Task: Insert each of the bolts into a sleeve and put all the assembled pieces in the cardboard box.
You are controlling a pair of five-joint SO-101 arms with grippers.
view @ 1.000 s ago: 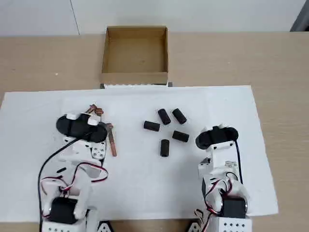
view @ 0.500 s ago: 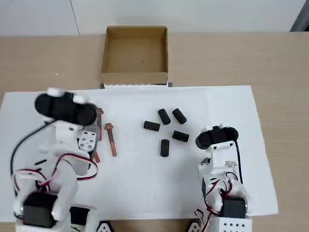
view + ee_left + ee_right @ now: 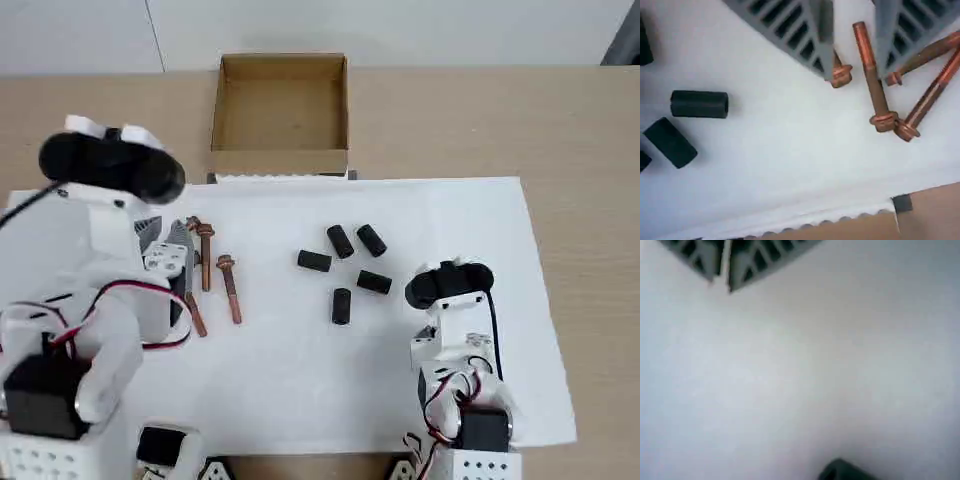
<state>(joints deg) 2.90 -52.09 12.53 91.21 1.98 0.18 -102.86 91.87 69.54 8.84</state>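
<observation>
At the left, the left end effector (image 3: 856,62) hung with fingers apart over the bolts (image 3: 231,290), one bolt (image 3: 871,75) lying between them, not gripped. The step looked to be the first pick: next it should descend and close on that shank. The sleeves (image 3: 341,305) lay loose in the middle, before the cardboard box (image 3: 280,160). The right end effector (image 3: 722,284), fingers together on nothing, rested near them.

A wooden table (image 3: 580,120) carries a white sheet (image 3: 300,390) and an open cardboard box (image 3: 280,160).
</observation>
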